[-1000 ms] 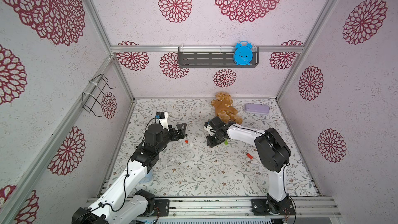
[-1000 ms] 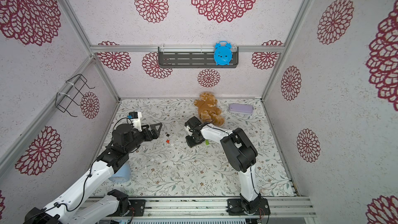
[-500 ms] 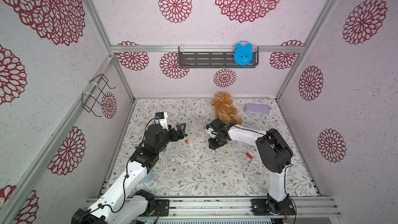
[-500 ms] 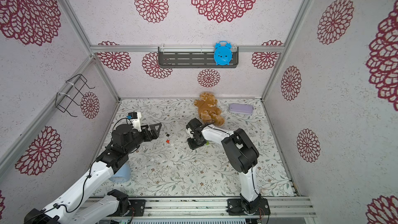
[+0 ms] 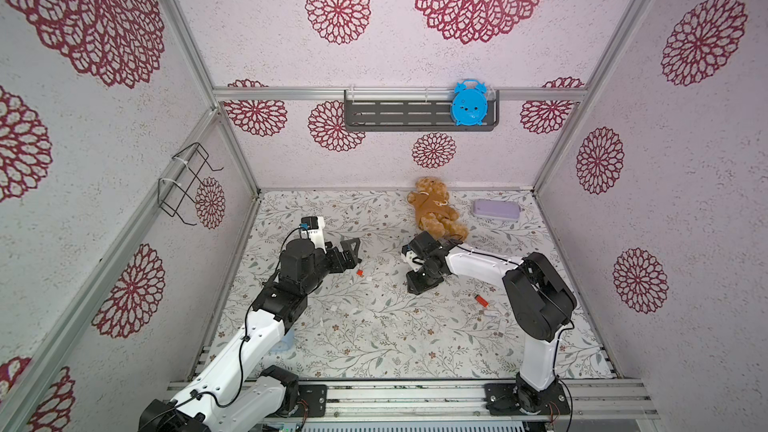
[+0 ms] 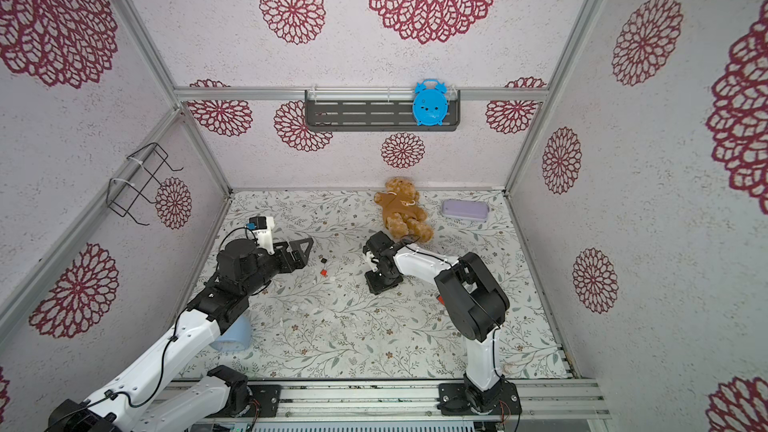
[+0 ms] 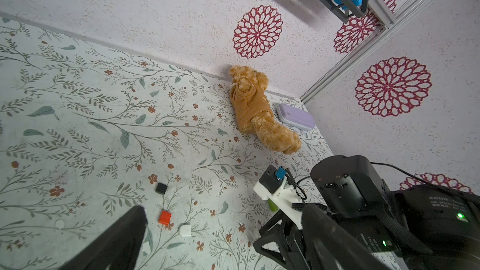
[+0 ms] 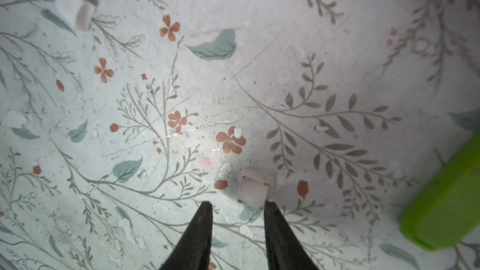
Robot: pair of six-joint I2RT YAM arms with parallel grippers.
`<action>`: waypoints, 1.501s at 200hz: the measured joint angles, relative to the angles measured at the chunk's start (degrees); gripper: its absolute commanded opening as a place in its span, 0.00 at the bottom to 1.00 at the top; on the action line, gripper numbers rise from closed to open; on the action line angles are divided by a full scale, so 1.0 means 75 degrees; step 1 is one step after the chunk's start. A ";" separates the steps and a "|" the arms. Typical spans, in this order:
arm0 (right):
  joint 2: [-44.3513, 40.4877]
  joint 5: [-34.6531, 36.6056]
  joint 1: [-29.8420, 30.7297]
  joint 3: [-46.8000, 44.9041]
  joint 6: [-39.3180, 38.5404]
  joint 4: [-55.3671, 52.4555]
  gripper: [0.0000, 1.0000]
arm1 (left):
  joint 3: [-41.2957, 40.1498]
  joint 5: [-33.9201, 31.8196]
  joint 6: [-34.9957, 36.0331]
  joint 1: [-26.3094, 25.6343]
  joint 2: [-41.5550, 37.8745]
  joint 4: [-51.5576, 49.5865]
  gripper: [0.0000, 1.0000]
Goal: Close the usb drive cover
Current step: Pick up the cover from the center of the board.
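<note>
A green usb drive [image 8: 446, 203] lies on the floral table [image 5: 374, 326] beside my right gripper [image 8: 236, 205]; it also shows under that wrist in the left wrist view [image 7: 272, 203]. The right gripper [image 5: 419, 280] points down at the table, open a little, with nothing between its fingers. A small white cover [image 8: 254, 187] lies just past its fingertips. My left gripper [image 7: 223, 211] hangs wide open and empty over a red cover [image 7: 165, 216], a black cover [image 7: 161, 187] and a white one [image 7: 185, 230]. A red usb drive [image 5: 481, 299] lies near the right arm.
A brown teddy bear [image 5: 436, 209] and a purple case [image 5: 496, 209] lie by the back wall. A pale blue object [image 6: 232, 336] sits under the left arm. A wire basket [image 5: 187, 184] hangs on the left wall, and a shelf [image 5: 399, 114] holds a blue clock [image 5: 469, 102].
The right gripper has shifted slightly to the right and toward the front, low over the table. The left arm has stayed still and wide open.
</note>
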 measured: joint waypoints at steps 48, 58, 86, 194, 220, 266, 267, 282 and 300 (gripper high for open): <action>0.0000 -0.0163 0.0204 0.0073 0.0105 0.0026 0.38 | 0.0000 0.0015 -0.0006 0.0000 0.0044 0.0006 0.97; 0.0000 -0.0152 0.0245 0.0149 0.0131 0.0009 0.38 | 0.0000 0.0020 -0.0006 0.0000 0.0050 0.0006 0.97; -0.0041 0.0256 0.0312 0.0335 -0.0017 -0.0061 0.41 | 0.0000 0.0015 -0.0006 0.0000 0.0050 0.0006 0.97; -0.0017 0.1052 0.0329 0.0801 -0.4045 -0.0772 0.49 | -0.0003 -0.0119 0.0032 0.0017 -0.0038 -0.0032 0.97; 0.0318 0.1084 0.0326 0.1072 -0.4287 -0.1020 0.49 | -0.0003 -0.0149 0.0038 0.0032 -0.0096 -0.0058 0.97; 0.0836 0.1049 0.0323 0.1309 -0.4357 -0.1335 0.48 | -0.0047 -0.0152 0.0064 0.0111 -0.0105 -0.0082 0.97; 0.0839 0.1049 0.0323 0.1309 -0.4360 -0.1343 0.48 | -0.0047 -0.0154 0.0064 0.0111 -0.0105 -0.0082 0.97; 0.0842 0.1055 0.0323 0.1309 -0.4389 -0.1419 0.47 | -0.0061 -0.0154 0.0067 0.0117 -0.0105 -0.0082 0.97; 0.0854 0.1075 0.0323 0.1309 -0.4433 -0.1457 0.44 | -0.0087 -0.0154 0.0067 0.0119 -0.0114 -0.0087 0.97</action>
